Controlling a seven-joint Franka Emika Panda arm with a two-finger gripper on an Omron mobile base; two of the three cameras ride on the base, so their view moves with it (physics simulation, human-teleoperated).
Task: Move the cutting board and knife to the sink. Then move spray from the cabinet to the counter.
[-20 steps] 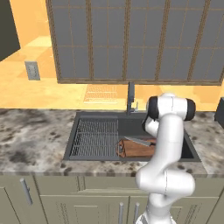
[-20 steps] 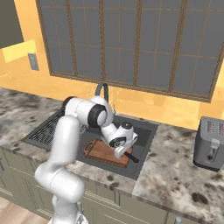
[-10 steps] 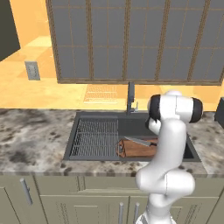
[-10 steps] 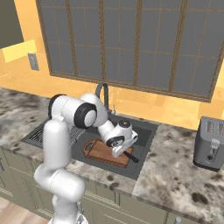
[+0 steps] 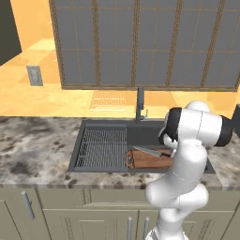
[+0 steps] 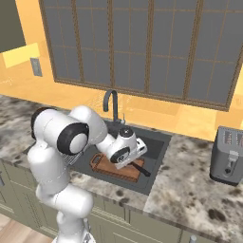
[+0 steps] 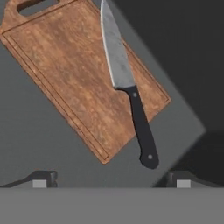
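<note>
The cutting board (image 7: 83, 83) is a reddish-brown wooden rectangle lying flat in the dark sink (image 5: 140, 133), beside the wire rack. The knife (image 7: 131, 96) lies across it, silver blade on the wood and black handle jutting past the board's edge. From the right base view, the cutting board (image 6: 110, 166) sits under my hand and the knife (image 6: 142, 169) shows its handle. My gripper (image 7: 111, 179) hovers above them, open and apart from both. The gripper (image 6: 134, 156) points down into the basin. The spray is out of view.
The faucet (image 5: 139, 105) stands behind the sink below a large window. The speckled counter (image 5: 33, 150) runs left, and the counter (image 6: 190, 180) continues right to a toaster (image 6: 229, 154). Whether the dark panel (image 6: 12, 23) at the upper left is the cabinet, I cannot tell.
The arm's elbow has swung sideways over the sink's front edge while the hand stays above the board. Board and knife lie where they were. The jaws remain wide.
</note>
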